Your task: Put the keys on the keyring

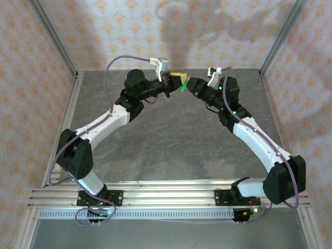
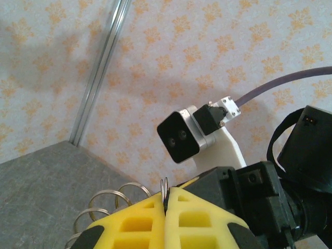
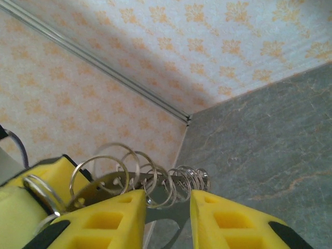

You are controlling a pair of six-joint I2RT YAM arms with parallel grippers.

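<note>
Item one, keyring [image 2: 164, 185]: wire-thin split loop, likely light, springy and slick, best nipped flat across the wire clear of the split; held aloft over the table [image 1: 171, 140], standing edge-on in the seam of the left gripper [image 2: 165, 207], pads pressed tight on it. Item two, keys [image 3: 162, 213]: small hard metal on a string of loose rings, apt to swing and slip; just beyond the tips of the right gripper [image 3: 167, 197], which is part open and holding nothing, just beside the keyring.
</note>
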